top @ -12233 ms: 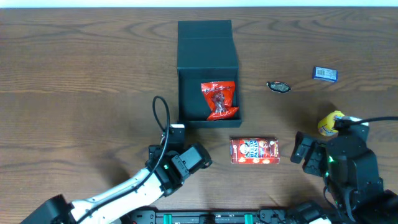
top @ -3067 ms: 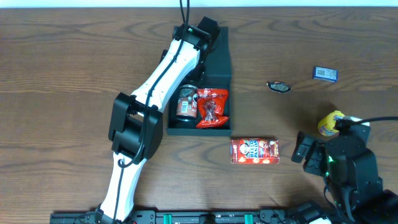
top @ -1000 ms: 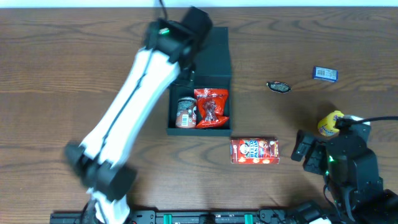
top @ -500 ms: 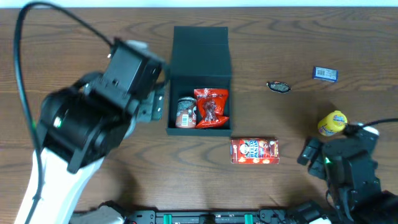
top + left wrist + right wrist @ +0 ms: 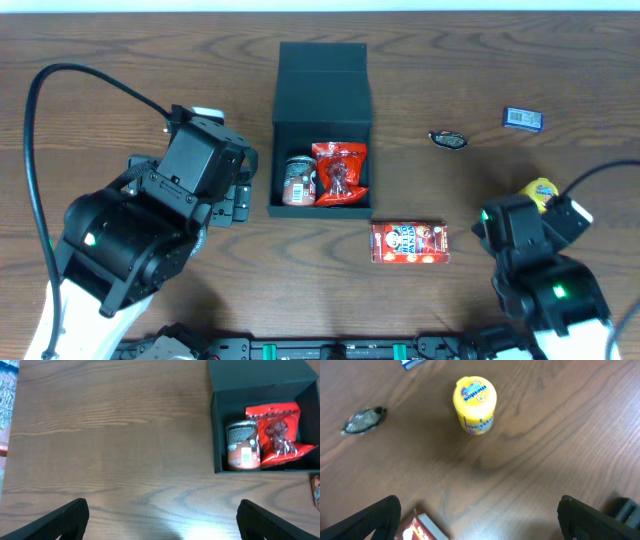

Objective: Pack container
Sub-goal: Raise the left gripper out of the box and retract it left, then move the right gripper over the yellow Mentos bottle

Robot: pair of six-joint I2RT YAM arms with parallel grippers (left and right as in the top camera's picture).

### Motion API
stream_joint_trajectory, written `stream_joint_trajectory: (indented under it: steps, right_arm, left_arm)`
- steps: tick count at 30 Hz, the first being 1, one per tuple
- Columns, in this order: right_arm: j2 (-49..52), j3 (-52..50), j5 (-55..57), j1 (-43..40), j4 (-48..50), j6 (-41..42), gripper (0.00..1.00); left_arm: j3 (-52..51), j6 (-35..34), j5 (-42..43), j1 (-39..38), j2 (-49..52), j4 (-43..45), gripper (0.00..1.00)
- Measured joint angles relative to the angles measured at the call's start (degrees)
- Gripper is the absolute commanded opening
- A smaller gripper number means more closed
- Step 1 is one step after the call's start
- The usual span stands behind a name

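Observation:
The container (image 5: 322,75) is a dark teal box at the table's back middle, its lid folded open behind it. Inside lie a small brown can (image 5: 297,180) and a red snack bag (image 5: 342,172). My left gripper (image 5: 238,195) hovers open just left of the box, nothing between its fingers. In the left wrist view the gripper (image 5: 162,507) is over bare wood, with the container (image 5: 255,375) at the upper right. My right gripper (image 5: 527,212) stands open and empty beside a yellow bottle (image 5: 537,190). In the right wrist view the gripper (image 5: 480,510) is below the bottle (image 5: 474,404).
A red snack carton (image 5: 409,242) lies in front of the box, its corner (image 5: 420,530) by my right gripper's left finger. A dark foil packet (image 5: 448,139) and a small blue packet (image 5: 522,118) lie at the back right.
My left arm has drawn back from over the box to its left side. My right arm has come down and turned toward the yellow bottle. The brown can has been added to the box.

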Motion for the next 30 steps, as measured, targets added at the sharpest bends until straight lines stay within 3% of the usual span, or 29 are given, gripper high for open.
stream_joint_trajectory:
  steps: [13,18,30]
  right_arm:
    - [19.96,-9.53,0.72,-2.6,19.69,-2.25,0.99]
    - [20.9,-10.8,-0.74,-3.06,25.75,-10.82,0.99]
    - [20.9,-10.88,-3.48,-16.85,29.94,-17.42,0.99]
  left_arm:
    - [-0.22,0.02,0.0,0.0,0.0,0.13,0.95]
    - [-0.22,0.26,-0.02,0.0,0.0,0.11,0.95]
    - [-0.37,2.14,-2.62,0.0,0.04,0.2,0.95]
